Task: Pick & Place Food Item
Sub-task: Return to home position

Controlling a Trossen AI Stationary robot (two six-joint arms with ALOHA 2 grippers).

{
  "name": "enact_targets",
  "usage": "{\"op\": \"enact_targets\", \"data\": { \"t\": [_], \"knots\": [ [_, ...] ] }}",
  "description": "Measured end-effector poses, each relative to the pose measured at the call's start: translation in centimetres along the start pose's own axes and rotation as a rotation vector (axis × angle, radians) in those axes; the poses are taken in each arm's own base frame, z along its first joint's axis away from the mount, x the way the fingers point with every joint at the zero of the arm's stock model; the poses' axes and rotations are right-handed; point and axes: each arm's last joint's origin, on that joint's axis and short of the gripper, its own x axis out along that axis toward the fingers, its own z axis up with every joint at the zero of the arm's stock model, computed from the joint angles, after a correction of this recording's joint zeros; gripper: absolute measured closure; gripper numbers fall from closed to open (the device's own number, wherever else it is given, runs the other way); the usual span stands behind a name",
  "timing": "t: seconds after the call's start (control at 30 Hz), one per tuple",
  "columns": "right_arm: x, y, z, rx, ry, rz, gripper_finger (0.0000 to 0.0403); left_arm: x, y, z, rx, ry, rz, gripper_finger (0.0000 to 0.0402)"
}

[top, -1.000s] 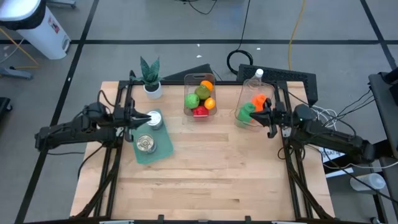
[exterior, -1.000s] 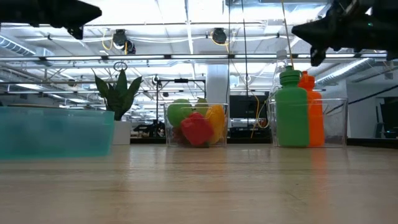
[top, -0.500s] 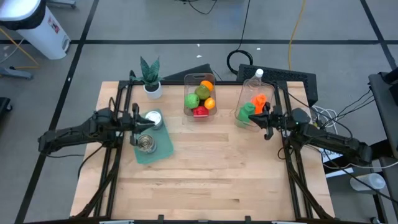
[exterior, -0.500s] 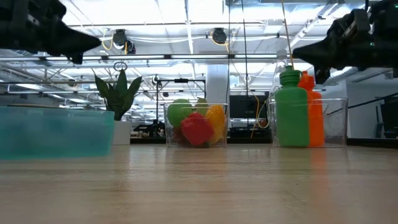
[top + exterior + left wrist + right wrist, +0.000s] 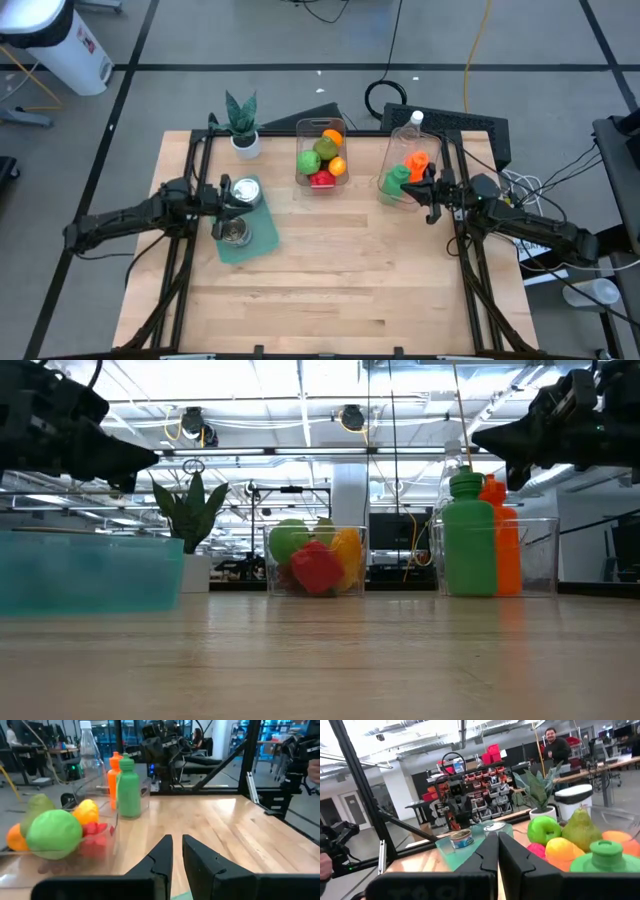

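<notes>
A clear bin (image 5: 322, 156) at the table's far middle holds fruit: a green apple (image 5: 544, 829), a pear (image 5: 580, 833), oranges and a red piece (image 5: 316, 567). Two tins (image 5: 235, 232) stand on a teal tray (image 5: 258, 240) at the left. My left gripper (image 5: 226, 196) hovers shut above the tray, beside the far tin (image 5: 246, 190), pointing level toward the table's right. My right gripper (image 5: 428, 196) hovers shut at the right, next to the bottle bin (image 5: 405, 172), pointing left. Neither gripper holds anything.
A potted plant (image 5: 241, 122) stands at the far left corner. The bottle bin holds a green bottle (image 5: 468, 538), an orange one (image 5: 505, 540) and a clear one (image 5: 414, 124). Bare wood (image 5: 340, 280) fills the middle and near half of the table. A person (image 5: 556, 746) shows in the room behind.
My left gripper has come down toward the teal tray, staying shut. My right gripper has sunk slightly beside the bottle bin, also shut. Nothing on the table has moved.
</notes>
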Motion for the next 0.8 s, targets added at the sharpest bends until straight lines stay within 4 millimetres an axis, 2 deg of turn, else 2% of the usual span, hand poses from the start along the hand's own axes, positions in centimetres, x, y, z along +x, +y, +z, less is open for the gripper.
{"op": "enact_targets", "data": {
  "t": [0.13, 0.23, 0.53, 0.7, 0.8],
  "knots": [
    [0.0, -0.2, -0.2, 0.047, 0.023, -0.016, 0.0402, -0.2, 0.2, -0.3, -0.054, 0.048, -0.008, 0.0351],
    [-0.1, -0.2, -0.2, 0.055, 0.019, -0.021, 0.0402, -0.7, 0.3, 0.9, -0.095, 0.04, -0.002, 0.0351],
    [-0.1, -0.3, -0.3, 0.03, 0.03, -0.026, 0.0402, -0.7, 0.1, 0.0, -0.054, -0.006, -0.03, 0.0351],
    [-0.1, -0.2, -0.2, 0.05, 0.023, -0.021, 0.0402, -0.3, -0.5, -0.2, -0.003, -0.023, -0.139, 0.035],
    [0.0, -0.1, -0.2, 0.06, 0.019, -0.006, 0.0402, -0.2, -0.7, -0.2, 0.002, -0.021, -0.138, 0.0351]
  ]
}}
